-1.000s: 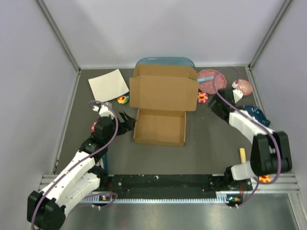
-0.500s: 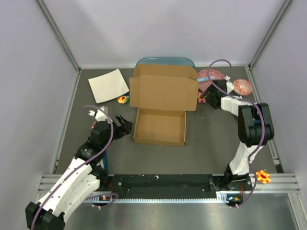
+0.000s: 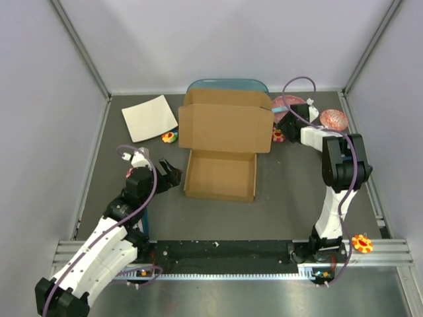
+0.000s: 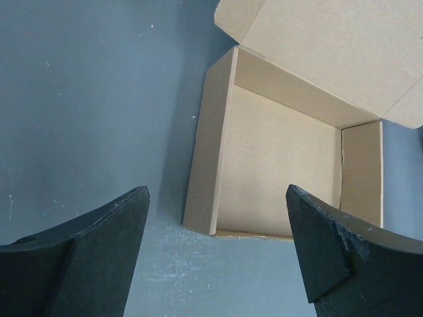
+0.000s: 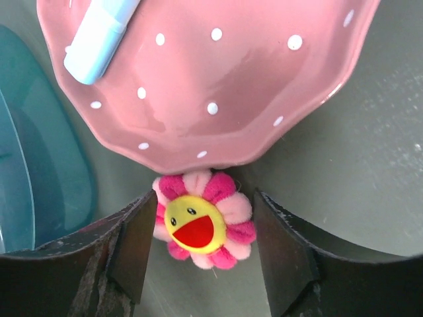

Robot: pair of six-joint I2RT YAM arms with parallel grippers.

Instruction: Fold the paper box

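The paper box [image 3: 221, 175] is plain brown cardboard and lies mid-table, its shallow tray formed and its lid [image 3: 225, 127] standing open at the back. In the left wrist view the paper box [image 4: 277, 158] shows an empty tray with upright side walls. My left gripper [image 3: 170, 173] is open just left of the tray's front-left corner, with nothing between its fingers [image 4: 106, 238]. My right gripper [image 3: 284, 127] is open beside the lid's right end, its jaws straddling a pink flower plush [image 5: 201, 228] on the mat without clamping it.
A pink dotted plate [image 5: 211, 72] with a pale blue stick [image 5: 99, 33] lies just behind the plush. A teal tray [image 3: 225, 86] sits behind the lid. At back left lie a cream sheet [image 3: 149, 117] and a second flower plush [image 3: 170, 137].
My right arm has swung from the right side to the back, bringing its gripper down over the pink flower plush, and its jaws have narrowed. The left gripper drew back slightly.
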